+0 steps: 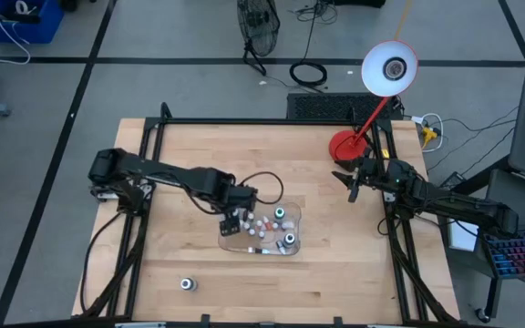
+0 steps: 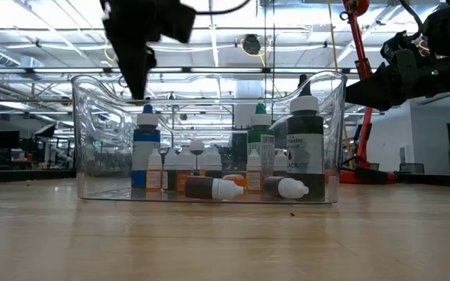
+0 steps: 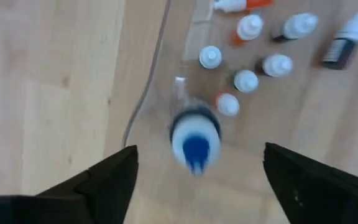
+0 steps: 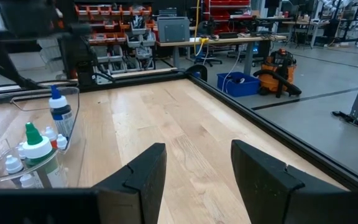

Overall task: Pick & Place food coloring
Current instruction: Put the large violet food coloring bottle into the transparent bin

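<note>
Wooden table (image 1: pixel 199 155), 2 dark arms over it. Clear plastic tray (image 1: pixel 233 242) sits near table centre, slightly toward near edge. Left gripper (image 3: pixel 197 171) hangs over tray's left end, fingers spread wide, gripping nothing; blue-topped bottle (image 3: pixel 194 140) stands directly below it inside tray. Right gripper (image 4: pixel 194 165) waits at right side of table, well apart from tray, jaws partly open, empty. Food coloring (image 2: pixel 217 168) mostly inside tray: tall dark bottles upright, small ones standing, a few lying down. 1 bottle (image 1: pixel 187 284) alone on table, near left corner.
</note>
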Action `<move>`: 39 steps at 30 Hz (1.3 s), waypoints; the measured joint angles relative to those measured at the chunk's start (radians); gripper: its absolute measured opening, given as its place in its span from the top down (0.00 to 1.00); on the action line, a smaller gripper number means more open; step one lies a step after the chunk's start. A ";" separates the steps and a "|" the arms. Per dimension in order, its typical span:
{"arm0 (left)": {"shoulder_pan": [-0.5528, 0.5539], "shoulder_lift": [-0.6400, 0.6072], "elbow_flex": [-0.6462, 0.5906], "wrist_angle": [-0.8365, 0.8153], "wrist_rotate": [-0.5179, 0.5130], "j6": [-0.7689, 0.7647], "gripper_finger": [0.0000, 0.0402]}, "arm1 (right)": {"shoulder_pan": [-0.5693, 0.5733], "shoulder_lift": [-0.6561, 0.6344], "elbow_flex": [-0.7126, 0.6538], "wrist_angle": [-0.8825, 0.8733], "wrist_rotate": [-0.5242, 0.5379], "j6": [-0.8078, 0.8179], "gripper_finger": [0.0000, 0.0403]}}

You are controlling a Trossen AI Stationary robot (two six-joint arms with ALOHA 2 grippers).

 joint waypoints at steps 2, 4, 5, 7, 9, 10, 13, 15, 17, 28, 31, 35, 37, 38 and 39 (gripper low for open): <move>-0.004 -0.027 0.029 -0.058 0.036 -0.036 0.12 | 0.000 0.000 0.000 0.000 0.000 0.000 0.58; -0.021 -0.048 0.052 -0.128 0.082 -0.087 0.09 | 0.000 0.000 0.000 0.000 0.000 0.000 0.58; -0.038 -0.066 0.054 -0.159 0.111 -0.112 0.08 | 0.000 0.000 0.000 0.000 0.000 0.000 0.58; -0.085 -0.100 0.054 -0.211 0.162 -0.153 0.07 | 0.000 0.000 0.000 0.000 0.000 0.000 0.58; -0.146 -0.124 0.055 -0.237 0.174 -0.204 0.06 | 0.000 0.000 0.000 0.000 0.000 0.000 0.58; -0.184 -0.131 0.055 -0.239 0.172 -0.236 0.06 | 0.000 0.000 0.000 0.000 0.000 0.000 0.58; -0.306 -0.139 0.055 -0.234 0.114 -0.315 0.06 | 0.000 0.000 0.000 0.000 0.000 0.000 0.58; -0.396 -0.138 0.054 -0.236 0.059 -0.331 0.06 | 0.000 0.000 0.000 0.000 0.000 0.000 0.58; -0.475 -0.134 0.045 -0.223 0.004 -0.339 0.06 | 0.000 0.000 0.000 -0.001 0.000 0.000 0.58; -0.728 -0.129 -0.064 0.047 -0.050 -0.484 0.06 | 0.000 0.000 0.000 -0.001 0.000 0.000 0.58; -0.755 -0.129 -0.098 0.076 -0.046 -0.513 0.06 | 0.000 0.000 0.000 -0.001 0.000 0.000 0.58; -0.783 -0.130 -0.167 0.092 -0.041 -0.554 0.06 | 0.000 0.000 0.000 -0.001 0.000 0.000 0.58; -0.783 -0.130 -0.211 0.129 -0.026 -0.557 0.06 | 0.000 0.000 0.000 -0.001 0.000 0.000 0.58; -0.783 -0.130 -0.230 0.152 -0.025 -0.553 0.06 | 0.000 0.000 0.000 -0.001 0.000 0.000 0.58; -0.781 -0.130 -0.247 0.178 -0.019 -0.547 0.06 | 0.000 0.000 0.000 -0.001 0.000 0.000 0.58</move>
